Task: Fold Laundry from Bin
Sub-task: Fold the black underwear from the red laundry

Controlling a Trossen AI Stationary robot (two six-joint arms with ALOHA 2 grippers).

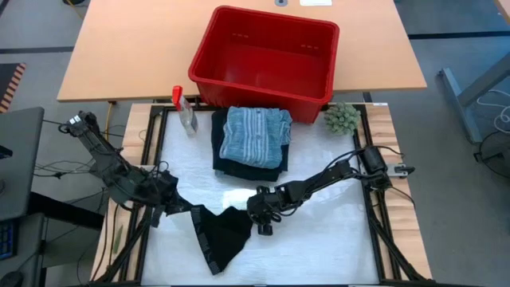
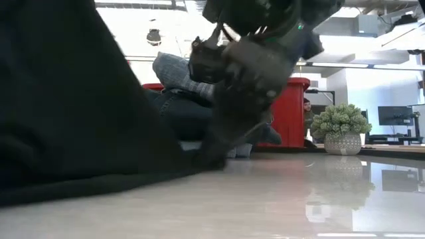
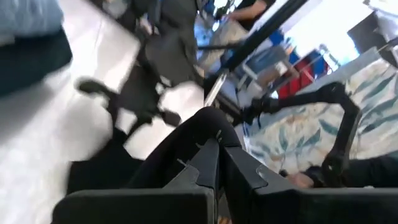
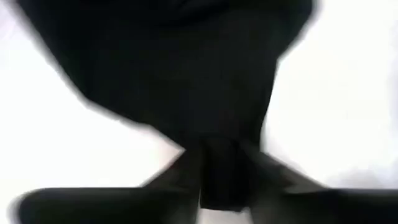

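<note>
Laundry, a black garment (image 1: 221, 235), hangs over the desk's near side with both jaws clamped on its edge, left gripper (image 1: 177, 204) and right gripper (image 1: 256, 215); I'd tension evenly before folding.

High view overhead; low view table-level; wrist views close; all share black garment (image 1: 225, 236).

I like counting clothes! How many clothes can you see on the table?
3. A striped light blue garment lies on a folded dark garment in front of the red bin. A black garment hangs nearer the front edge, held by both grippers. More may be hidden in the stack.
</note>
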